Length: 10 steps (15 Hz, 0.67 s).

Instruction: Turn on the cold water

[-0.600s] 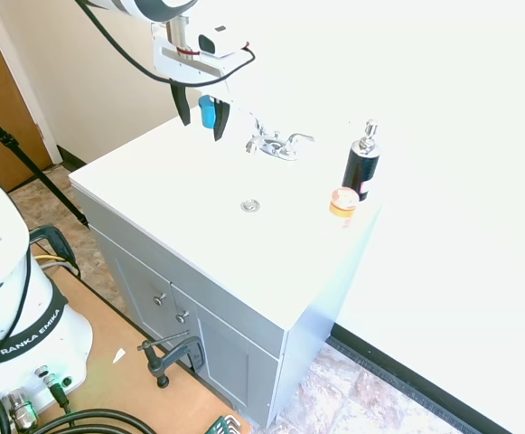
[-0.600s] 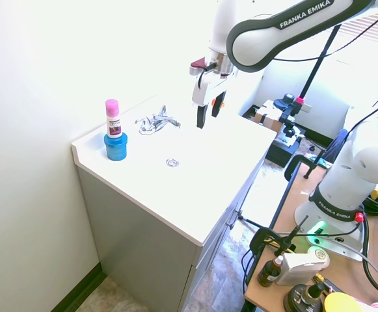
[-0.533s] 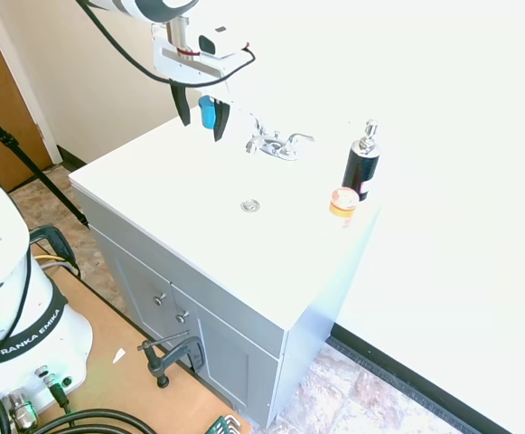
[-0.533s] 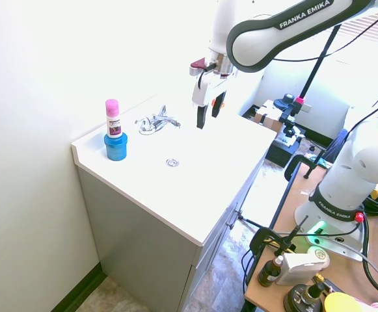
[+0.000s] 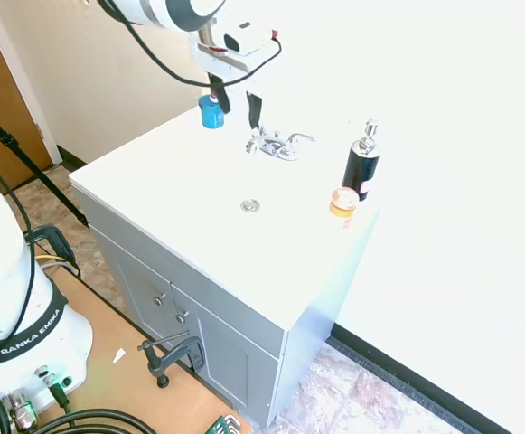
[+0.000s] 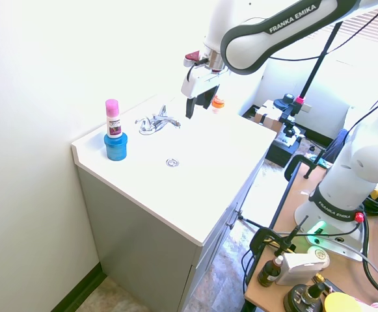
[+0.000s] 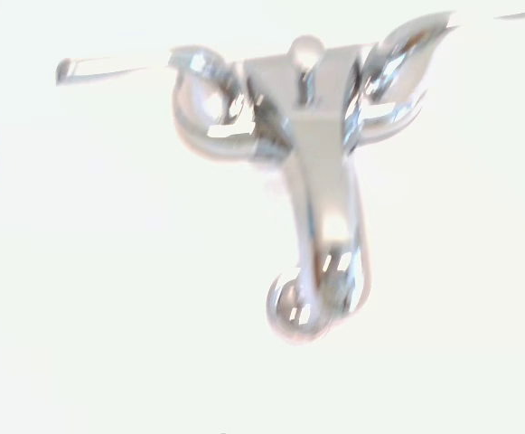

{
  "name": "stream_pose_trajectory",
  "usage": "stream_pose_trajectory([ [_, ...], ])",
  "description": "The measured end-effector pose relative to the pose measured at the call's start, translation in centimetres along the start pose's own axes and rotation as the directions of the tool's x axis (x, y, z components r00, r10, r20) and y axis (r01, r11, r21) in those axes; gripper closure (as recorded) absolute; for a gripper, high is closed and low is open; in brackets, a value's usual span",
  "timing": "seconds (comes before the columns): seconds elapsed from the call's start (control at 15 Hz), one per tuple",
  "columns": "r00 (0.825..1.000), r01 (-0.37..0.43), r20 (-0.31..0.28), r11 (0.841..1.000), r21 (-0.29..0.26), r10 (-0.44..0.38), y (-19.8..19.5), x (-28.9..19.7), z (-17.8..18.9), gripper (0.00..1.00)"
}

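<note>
The chrome faucet [image 5: 276, 146] [image 6: 156, 122] stands at the back of the white sink top [image 5: 172, 190], with a slim lever on each side of its short spout. No water shows at the spout. My gripper [image 5: 235, 107] [image 6: 197, 103] hangs open just above and slightly to the side of the faucet, with nothing between its fingers and not touching it. The wrist view looks straight down on the faucet [image 7: 307, 136], both levers spread out and the spout [image 7: 314, 294] pointing toward me.
A black pump bottle [image 5: 361, 167] and a small orange item [image 5: 342, 202] [image 6: 217, 101] stand to one side of the faucet. A blue cup [image 5: 210, 113] [image 6: 115, 146] with a pink-capped bottle [image 6: 112, 117] stands to the other. The drain [image 5: 250, 206] [image 6: 172, 162] lies in front.
My gripper has moved toward the back wall and turned, from beside the blue cup to a spot above the faucet. It stays open.
</note>
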<state>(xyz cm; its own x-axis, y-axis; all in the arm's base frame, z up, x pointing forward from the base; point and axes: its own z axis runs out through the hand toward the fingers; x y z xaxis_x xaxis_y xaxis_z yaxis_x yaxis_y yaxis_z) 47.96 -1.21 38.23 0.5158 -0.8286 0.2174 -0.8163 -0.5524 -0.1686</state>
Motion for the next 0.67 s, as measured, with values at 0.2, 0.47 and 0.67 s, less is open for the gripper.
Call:
stream_pose_trajectory([
  [0.2, 0.99, -0.032, -0.136, 0.999, 0.038, 0.037, -2.6, 3.7, 2.2, 0.0],
  [0.47, 0.968, -0.055, -0.242, 0.998, 0.044, 0.064, -4.7, 6.6, 6.0, 0.0],
  [0.67, 0.951, -0.056, -0.302, 0.998, 0.035, 0.064, -5.0, 8.4, 7.9, 0.0],
])
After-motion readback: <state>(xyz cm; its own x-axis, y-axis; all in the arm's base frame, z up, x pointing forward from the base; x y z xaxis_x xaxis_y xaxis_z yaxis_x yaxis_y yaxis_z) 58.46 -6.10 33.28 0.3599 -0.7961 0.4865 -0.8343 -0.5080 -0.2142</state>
